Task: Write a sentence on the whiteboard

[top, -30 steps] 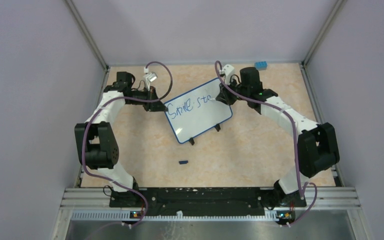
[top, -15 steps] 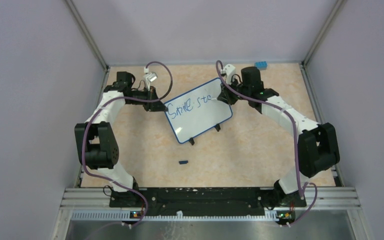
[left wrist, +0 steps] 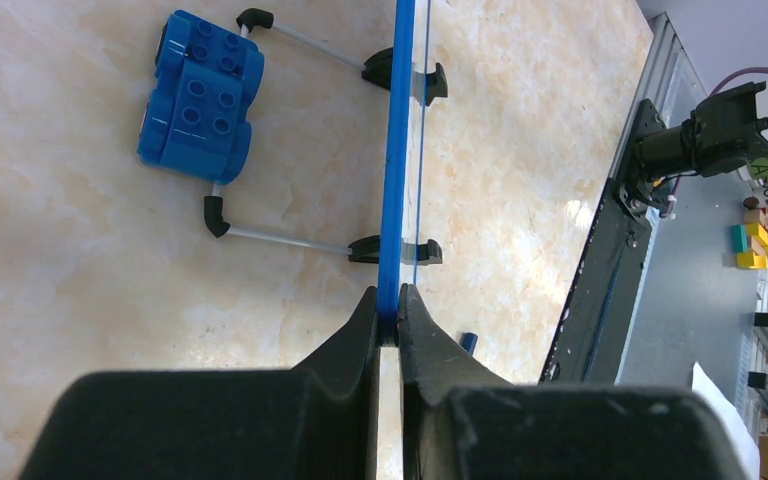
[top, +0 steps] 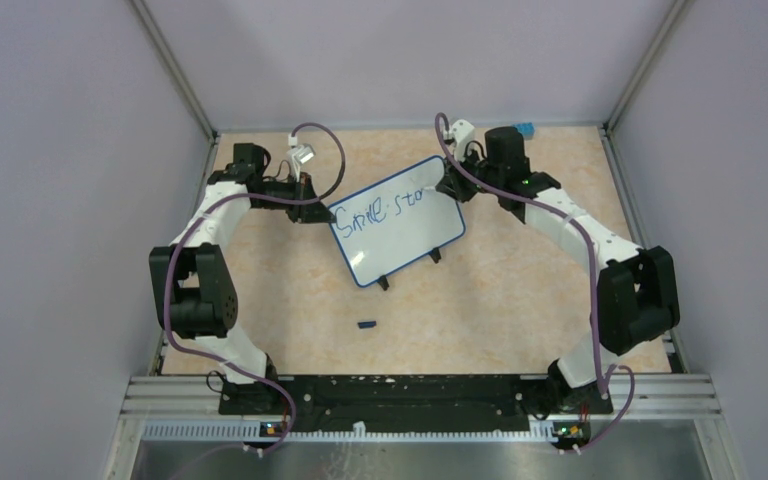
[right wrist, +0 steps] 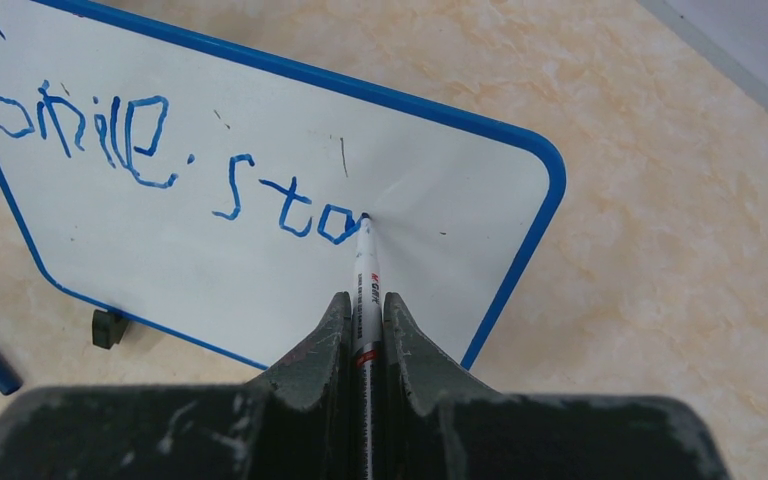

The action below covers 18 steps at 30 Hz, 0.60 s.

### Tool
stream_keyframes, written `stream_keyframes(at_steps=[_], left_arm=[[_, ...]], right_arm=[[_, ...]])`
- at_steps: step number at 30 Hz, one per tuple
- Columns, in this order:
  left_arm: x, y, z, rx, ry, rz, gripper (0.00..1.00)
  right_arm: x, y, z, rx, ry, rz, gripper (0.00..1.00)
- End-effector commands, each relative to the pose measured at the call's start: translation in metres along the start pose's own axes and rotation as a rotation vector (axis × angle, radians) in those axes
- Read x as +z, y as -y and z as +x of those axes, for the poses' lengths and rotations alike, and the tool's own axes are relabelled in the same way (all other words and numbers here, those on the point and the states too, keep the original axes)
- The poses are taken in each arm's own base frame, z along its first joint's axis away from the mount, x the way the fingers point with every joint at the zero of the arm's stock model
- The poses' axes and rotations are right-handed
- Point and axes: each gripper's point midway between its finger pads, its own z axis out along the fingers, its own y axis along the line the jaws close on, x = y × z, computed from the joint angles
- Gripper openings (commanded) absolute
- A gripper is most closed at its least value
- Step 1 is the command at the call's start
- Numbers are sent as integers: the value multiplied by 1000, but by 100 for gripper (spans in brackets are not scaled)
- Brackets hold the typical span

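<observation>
Your whiteboard (top: 405,240) stands at an angle mid-frame in the overhead view. Your left gripper (left wrist: 388,300) is clamped tight on its blue edge. Your right gripper (right wrist: 364,305), at the board's upper right corner, pinches a marker (right wrist: 365,265). Its tip touches the sentence (right wrist: 150,150), which reads "Smile sta".

Hidden and cropped
Left wrist view shows the whiteboard (left wrist: 392,150) edge-on, face unseen; the marker's (right wrist: 366,262) barrel is partly hidden between the right gripper's (right wrist: 365,300) fingers; the sentence's (right wrist: 145,145) first letter is cut off.
</observation>
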Motion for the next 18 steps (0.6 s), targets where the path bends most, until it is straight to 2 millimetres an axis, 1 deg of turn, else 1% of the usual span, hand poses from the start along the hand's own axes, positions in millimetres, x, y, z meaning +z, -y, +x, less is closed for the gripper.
stream_keyframes(at_steps=[1,12,18], left_arm=[[2,-3,-5,90,-10,-23,0],[2,-4,-5,92,-12,-28,0],[2,-4,-6,89,-11,-27,0]], right_arm=[[-3,12,-21,-28,55,34,0],[1,3,11,-9,-9,-2,0],[-3,3,18,-22,-25,10,0]])
